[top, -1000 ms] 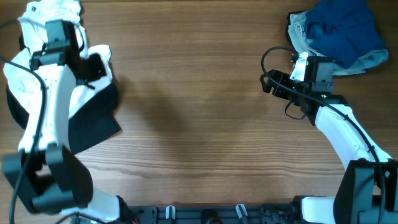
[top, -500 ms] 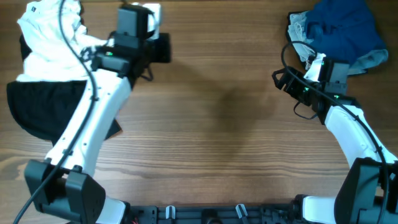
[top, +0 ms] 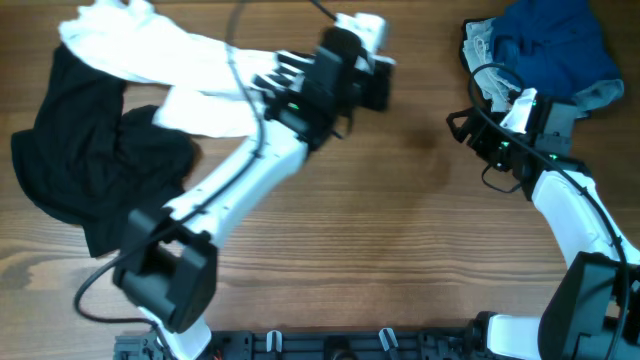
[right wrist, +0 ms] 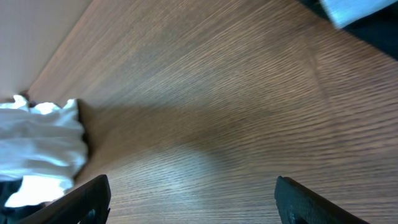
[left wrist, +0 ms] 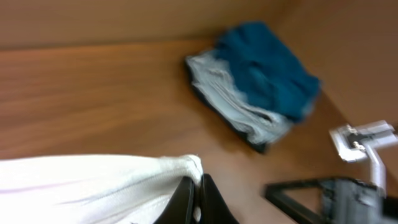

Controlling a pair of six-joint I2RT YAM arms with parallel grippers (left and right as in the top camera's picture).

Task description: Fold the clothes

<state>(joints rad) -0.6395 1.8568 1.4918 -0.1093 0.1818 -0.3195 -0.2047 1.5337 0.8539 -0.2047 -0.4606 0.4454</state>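
Firmly, left end effector [left wrist: 198, 198] pinching white garment [left wrist: 93, 180]

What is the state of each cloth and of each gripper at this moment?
left gripper: shut on the white cloth.
right gripper: open, empty, above the table.
white cloth: stretched out, one end pinched.
black cloth: crumpled, not folded, on the table.
blue cloth: heaped on a grey cloth, not held.

A wooden table [top: 400, 250] with grain running lengthwise is seen in every view. A black rail [top: 330, 345] bearing small clips is fixed along its near edge.
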